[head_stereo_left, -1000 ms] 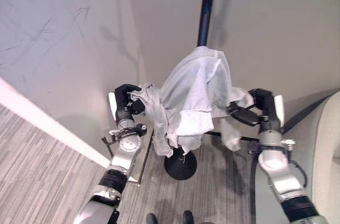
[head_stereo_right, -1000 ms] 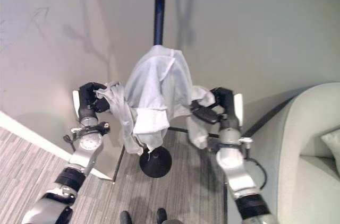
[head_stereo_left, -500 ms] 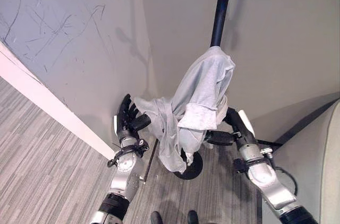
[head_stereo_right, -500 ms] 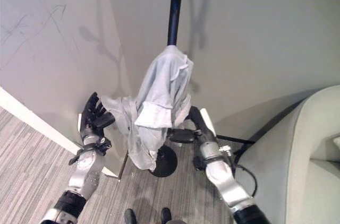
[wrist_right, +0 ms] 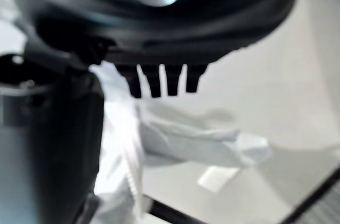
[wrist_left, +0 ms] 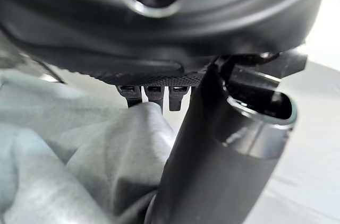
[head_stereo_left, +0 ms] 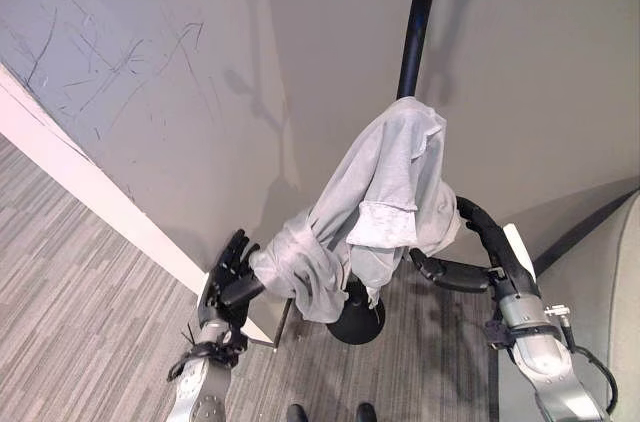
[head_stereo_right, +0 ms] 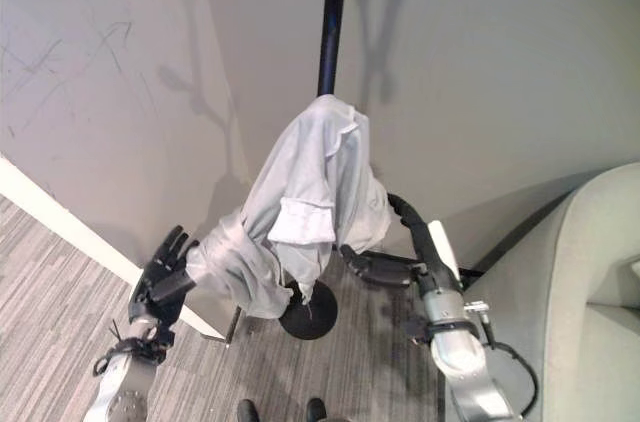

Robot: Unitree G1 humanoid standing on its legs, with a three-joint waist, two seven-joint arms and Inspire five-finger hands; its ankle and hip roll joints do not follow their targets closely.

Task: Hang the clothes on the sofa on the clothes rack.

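Grey shirt (head_stereo_left: 385,197) is draped over the black rack pole (head_stereo_left: 418,12), released since a second ago. Left hand (head_stereo_left: 228,277) is spread, touching the lower hem; right hand (head_stereo_left: 450,274) is opened beside it. Hang is judged essentially done; sofa (head_stereo_right: 590,282) stays aside.

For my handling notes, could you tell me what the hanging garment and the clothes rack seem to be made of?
The garment looks like thin, soft woven cloth, pale grey-white and matte: it drapes in loose folds and creases. The clothes rack seems to be metal, or possibly hard plastic, with a glossy black finish: its pole shows a bright sheen line.
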